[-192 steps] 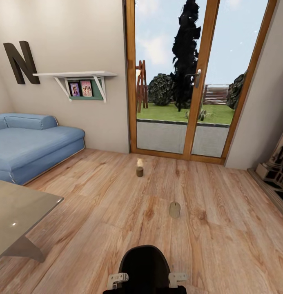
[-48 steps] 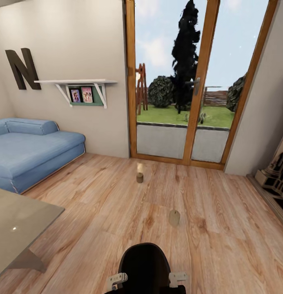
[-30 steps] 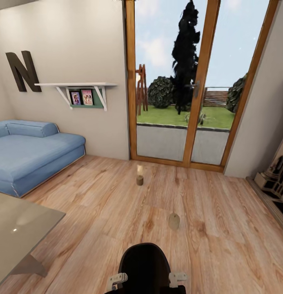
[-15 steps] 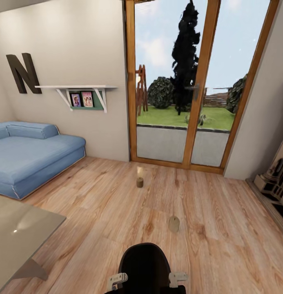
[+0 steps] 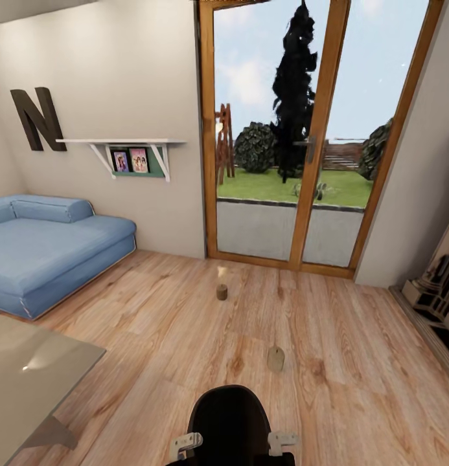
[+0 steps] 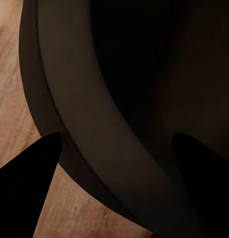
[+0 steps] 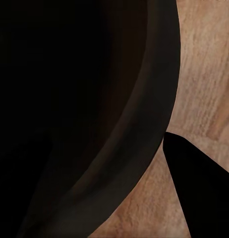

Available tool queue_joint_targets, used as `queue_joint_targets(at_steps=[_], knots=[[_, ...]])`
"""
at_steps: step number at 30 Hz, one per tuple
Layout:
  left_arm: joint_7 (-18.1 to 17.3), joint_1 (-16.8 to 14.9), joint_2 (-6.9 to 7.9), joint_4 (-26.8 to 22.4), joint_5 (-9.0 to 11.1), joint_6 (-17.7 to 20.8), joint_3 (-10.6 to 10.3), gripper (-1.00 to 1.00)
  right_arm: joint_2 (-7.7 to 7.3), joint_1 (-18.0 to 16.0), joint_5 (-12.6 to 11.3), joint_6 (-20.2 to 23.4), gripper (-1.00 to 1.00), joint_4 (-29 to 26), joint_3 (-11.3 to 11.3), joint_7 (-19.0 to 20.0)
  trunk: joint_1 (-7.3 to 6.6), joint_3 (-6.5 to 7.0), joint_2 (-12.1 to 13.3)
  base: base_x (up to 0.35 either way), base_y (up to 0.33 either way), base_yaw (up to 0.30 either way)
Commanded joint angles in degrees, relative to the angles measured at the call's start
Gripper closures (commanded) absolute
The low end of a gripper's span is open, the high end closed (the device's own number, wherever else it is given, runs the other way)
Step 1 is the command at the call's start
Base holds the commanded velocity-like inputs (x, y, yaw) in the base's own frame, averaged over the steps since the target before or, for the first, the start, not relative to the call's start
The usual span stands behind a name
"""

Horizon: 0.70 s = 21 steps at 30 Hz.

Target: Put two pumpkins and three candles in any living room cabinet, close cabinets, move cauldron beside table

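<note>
Both grippers hang folded in by the robot's dark base, the left gripper (image 6: 114, 188) and right gripper (image 7: 107, 188) each with dark fingertips set apart and nothing between them. Ahead on the wood floor (image 5: 354, 362) stand two candles: a pale stubby one (image 5: 275, 358) nearest, slightly right, and a darker one (image 5: 221, 292) farther toward the glass door (image 5: 315, 142). Best to roll up square and stop short before reaching down.

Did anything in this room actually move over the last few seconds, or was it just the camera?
Mostly the camera: the whole view slid, so the robot seems to have tilted or backed off a little. The two candles, nearer and farther, stand at the same floor spots, still upright. The blue sofa, glass table and door are unchanged. Nothing was grabbed or released.
</note>
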Motion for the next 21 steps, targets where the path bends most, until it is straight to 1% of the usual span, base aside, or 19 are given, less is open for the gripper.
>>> queue_joint_targets(at_steps=[1,11,21], knots=[[0.0,0.0,0.04,0.0,0.0,0.4,0.2,1.0,-0.03,0.0,-0.3,0.4,1.0,-0.6,0.8,1.1,-0.01,-0.05,0.0,0.0,0.0,0.0],[-0.1,0.0,0.05,0.0,0.0,0.4,0.2,1.0,-0.03,0.0,-0.3,0.4,1.0,-0.6,0.8,1.1,-0.01,-0.05,0.0,-0.015,-0.008,0.0],[0.0,0.0,0.05,0.0,0.0,0.4,0.1,1.0,-0.03,0.0,-0.3,0.4,1.0,-0.6,0.8,1.1,-0.01,-0.05,0.0,-0.256,-0.147,0.0]])
